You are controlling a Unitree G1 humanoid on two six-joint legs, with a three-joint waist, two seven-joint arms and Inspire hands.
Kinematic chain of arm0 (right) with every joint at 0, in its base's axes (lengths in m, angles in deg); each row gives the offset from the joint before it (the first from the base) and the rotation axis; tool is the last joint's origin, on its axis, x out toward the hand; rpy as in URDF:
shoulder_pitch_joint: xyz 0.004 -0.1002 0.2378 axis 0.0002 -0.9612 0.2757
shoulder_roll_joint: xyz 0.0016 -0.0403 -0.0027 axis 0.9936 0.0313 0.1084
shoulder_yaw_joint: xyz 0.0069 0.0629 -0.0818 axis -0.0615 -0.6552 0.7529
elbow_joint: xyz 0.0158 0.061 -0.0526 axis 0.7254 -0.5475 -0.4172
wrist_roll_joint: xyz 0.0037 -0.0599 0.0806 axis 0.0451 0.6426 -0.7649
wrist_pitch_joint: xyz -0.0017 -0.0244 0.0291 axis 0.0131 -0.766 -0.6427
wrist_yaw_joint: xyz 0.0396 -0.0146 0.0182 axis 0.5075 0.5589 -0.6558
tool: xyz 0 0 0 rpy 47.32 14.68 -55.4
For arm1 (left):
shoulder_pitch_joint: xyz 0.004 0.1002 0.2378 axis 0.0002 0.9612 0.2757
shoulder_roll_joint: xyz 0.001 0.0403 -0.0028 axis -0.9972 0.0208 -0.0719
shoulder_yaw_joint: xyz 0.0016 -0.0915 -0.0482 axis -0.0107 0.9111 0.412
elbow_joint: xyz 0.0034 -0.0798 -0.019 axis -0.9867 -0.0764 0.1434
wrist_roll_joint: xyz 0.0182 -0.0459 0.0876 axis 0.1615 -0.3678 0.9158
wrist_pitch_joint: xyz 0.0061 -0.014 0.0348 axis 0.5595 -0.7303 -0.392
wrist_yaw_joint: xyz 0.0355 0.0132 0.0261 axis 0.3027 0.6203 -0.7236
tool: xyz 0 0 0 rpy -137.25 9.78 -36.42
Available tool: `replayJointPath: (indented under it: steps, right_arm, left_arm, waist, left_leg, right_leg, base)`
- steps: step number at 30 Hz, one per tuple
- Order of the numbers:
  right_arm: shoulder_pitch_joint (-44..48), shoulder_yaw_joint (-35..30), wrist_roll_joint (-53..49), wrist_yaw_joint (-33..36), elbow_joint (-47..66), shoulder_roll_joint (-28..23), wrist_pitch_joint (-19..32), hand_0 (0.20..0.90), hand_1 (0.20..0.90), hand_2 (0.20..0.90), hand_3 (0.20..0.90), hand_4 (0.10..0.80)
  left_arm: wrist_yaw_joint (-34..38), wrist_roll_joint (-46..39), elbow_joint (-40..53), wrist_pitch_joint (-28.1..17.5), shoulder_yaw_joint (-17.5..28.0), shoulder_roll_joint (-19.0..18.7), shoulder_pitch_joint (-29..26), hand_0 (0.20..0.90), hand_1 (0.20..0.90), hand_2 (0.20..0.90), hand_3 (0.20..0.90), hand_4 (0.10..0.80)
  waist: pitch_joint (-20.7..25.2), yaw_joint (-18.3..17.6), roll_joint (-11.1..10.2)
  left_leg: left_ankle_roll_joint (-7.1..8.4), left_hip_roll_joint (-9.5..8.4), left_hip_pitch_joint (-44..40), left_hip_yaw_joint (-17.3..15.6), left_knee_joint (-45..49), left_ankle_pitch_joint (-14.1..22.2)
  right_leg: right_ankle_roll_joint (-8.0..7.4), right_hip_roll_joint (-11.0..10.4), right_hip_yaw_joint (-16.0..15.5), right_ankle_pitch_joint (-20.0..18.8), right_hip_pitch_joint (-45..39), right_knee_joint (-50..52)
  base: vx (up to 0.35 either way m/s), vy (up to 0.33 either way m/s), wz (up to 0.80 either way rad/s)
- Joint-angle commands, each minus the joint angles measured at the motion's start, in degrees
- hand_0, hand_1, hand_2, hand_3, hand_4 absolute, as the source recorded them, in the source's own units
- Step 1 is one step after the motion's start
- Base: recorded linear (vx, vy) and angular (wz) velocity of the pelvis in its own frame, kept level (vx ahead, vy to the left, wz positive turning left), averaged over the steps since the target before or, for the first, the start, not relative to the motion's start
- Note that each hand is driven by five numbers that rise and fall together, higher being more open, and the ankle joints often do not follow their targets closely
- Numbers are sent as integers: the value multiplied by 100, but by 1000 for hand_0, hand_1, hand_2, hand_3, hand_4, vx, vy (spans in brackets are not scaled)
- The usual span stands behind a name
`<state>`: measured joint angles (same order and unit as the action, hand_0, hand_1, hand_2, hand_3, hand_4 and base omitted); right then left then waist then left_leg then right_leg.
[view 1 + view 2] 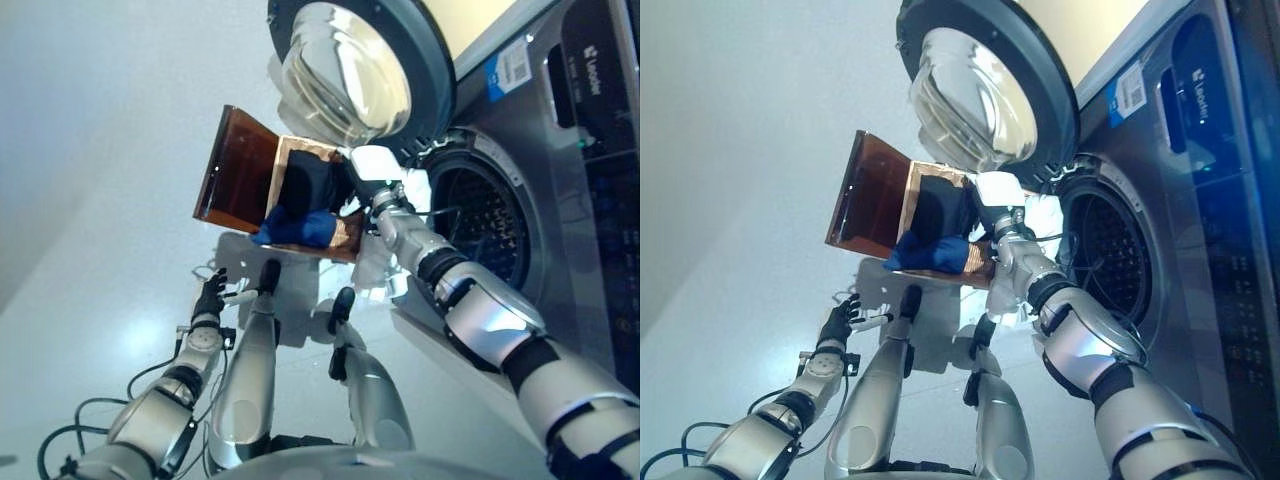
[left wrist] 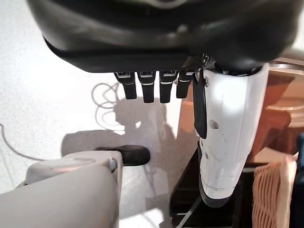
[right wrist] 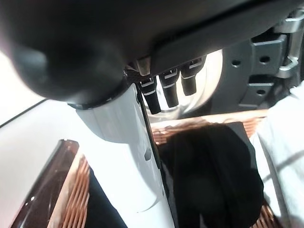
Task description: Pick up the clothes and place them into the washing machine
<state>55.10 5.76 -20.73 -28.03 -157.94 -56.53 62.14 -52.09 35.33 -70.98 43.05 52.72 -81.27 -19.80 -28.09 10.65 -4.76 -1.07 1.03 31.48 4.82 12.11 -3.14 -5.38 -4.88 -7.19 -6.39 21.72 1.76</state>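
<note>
The shallow wicker basket (image 1: pixel 346 240) rests on the dark brown box (image 1: pixel 235 170) beside the washing machine. It holds a black garment (image 1: pixel 310 180) and a blue garment (image 1: pixel 300 228). My right hand (image 1: pixel 368 165) hovers over the basket. In the right wrist view its fingers (image 3: pixel 166 90) are straight just above the black garment (image 3: pixel 213 175) and hold nothing. A white cloth (image 1: pixel 1045 215) hangs over the basket's machine-side edge. My left hand (image 1: pixel 210 295) hangs open and empty over the floor, away from the basket.
The machine's round glass door (image 1: pixel 350 70) stands open just beyond the basket and the right hand. The machine's grey front (image 1: pixel 570 200) is on the right. Pale floor (image 1: pixel 100 150) spreads to the left of the box.
</note>
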Motion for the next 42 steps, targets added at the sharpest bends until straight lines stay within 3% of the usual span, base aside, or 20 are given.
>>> replayJointPath:
  steps: [1,7,14,20,25,42]
  right_arm:
    - [730,-177,-234,495,110,-543,60,900,900,900,900,800]
    - [789,-171,-355,496,69,-572,99,900,900,900,900,800]
    - [585,-133,-345,416,77,-97,122,900,900,900,900,800]
    - [627,-70,-372,477,-130,30,122,900,900,900,900,800]
    - [921,-40,-561,566,-313,-187,149,900,900,900,900,800]
    - [1633,30,-688,790,-699,-931,119,900,900,900,900,800]
  left_arm:
    - [140,-142,391,-293,-238,-49,160,900,900,900,900,800]
    - [132,-258,623,-330,-239,-64,120,900,900,900,900,800]
    - [201,-338,426,-322,-266,43,-55,900,900,900,900,800]
    - [178,-338,883,-392,-315,-26,-32,900,900,900,900,800]
    - [126,-460,1646,-445,-398,-145,181,900,900,900,900,800]
    - [117,-571,2577,-471,-621,-184,210,900,900,900,900,800]
  waist:
    - [55,129,194]
    - [-81,151,235]
    - [-156,140,213]
    - [-170,184,276]
    - [-170,241,346]
    - [-170,263,654]
  left_leg:
    - [249,100,76,33,-508,-354]
    - [258,53,250,93,-474,-410]
    - [219,34,254,78,-345,-352]
    - [264,24,394,173,-342,-403]
    - [305,29,671,266,-431,-506]
    - [387,0,1421,345,-663,-739]
  right_leg:
    - [-53,-250,111,813,-35,1150]
    - [-44,-264,83,827,168,1271]
    - [-39,-293,53,877,201,1391]
    - [-15,-275,-28,953,316,1493]
    - [-5,-262,-139,963,625,1585]
    - [33,-293,-242,1091,1553,1928]
  base:
    - [-31,14,2]
    - [-28,10,7]
    - [-8,4,1]
    - [-4,-5,1]
    - [0,-14,9]
    - [15,-4,4]
